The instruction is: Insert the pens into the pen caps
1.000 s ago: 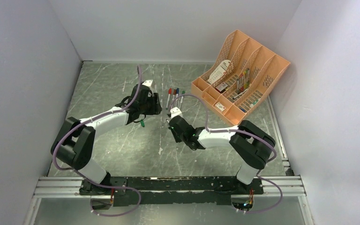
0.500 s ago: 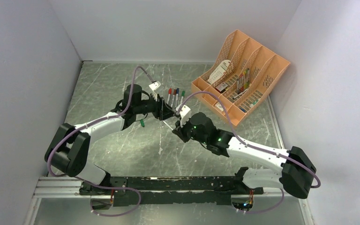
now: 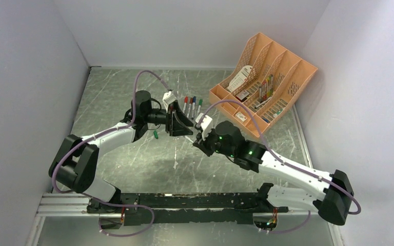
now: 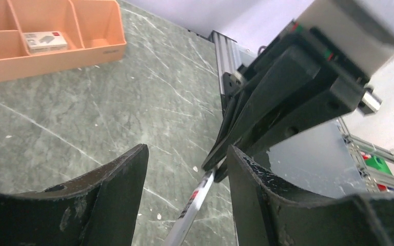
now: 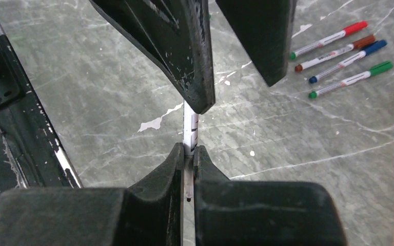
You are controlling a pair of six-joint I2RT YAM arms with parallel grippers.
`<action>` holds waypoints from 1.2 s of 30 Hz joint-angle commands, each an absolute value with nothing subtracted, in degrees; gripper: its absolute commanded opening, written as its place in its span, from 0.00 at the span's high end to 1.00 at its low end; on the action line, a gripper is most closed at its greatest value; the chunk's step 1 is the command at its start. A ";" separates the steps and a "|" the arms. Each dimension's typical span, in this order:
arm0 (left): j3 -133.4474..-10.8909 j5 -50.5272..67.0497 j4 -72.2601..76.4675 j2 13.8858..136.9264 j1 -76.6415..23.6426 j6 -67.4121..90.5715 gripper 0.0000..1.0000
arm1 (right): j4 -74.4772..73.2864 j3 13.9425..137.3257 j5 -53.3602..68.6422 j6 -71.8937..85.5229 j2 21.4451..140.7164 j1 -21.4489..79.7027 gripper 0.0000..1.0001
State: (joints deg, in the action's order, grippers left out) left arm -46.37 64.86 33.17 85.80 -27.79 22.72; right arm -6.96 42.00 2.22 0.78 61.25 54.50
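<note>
Orange organiser (image 4: 56, 56), grn-grey veined table (image 3: 113, 92), wht pen (image 5: 191, 128).

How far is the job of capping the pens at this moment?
Done: four capped pens lie in a row. In hand: the right hand is shut on a fifth pen, whose end sits inside the open left hand. Left: no cap shows on that pen, and a green cap lies loose.

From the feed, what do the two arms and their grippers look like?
Both arms match: white links with black joints on the left arm and right arm, each trailed by a purple cable. Green lights glow on the right one. The left gripper and right gripper have black, wedge-shaped fingers, scuffed with white chips.
</note>
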 commanded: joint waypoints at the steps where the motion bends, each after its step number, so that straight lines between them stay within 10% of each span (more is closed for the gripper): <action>1: -49.62 71.14 28.90 86.92 -27.31 16.92 0.32 | -12.59 44.94 3.46 -1.70 56.90 54.36 1.00; 15: -45.59 78.49 51.30 89.05 -27.20 33.81 0.44 | -15.96 46.30 0.07 -3.39 55.22 54.21 1.00; 26: -49.13 76.28 30.99 89.52 -27.44 17.80 0.40 | -17.43 47.23 -1.05 -3.96 53.93 53.93 1.00; 33: -49.47 76.11 28.65 89.30 -28.19 15.62 0.91 | -16.99 46.85 -2.19 -3.96 54.33 53.57 1.00; 36: -48.75 76.56 31.91 89.21 -28.35 17.40 0.93 | -15.74 46.38 -4.04 -2.98 54.28 53.57 1.00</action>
State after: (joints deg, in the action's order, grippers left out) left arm -48.12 76.40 30.46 89.25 -28.12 18.76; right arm -18.09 45.43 -1.30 -3.92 55.05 53.78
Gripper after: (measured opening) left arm 0.137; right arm 0.029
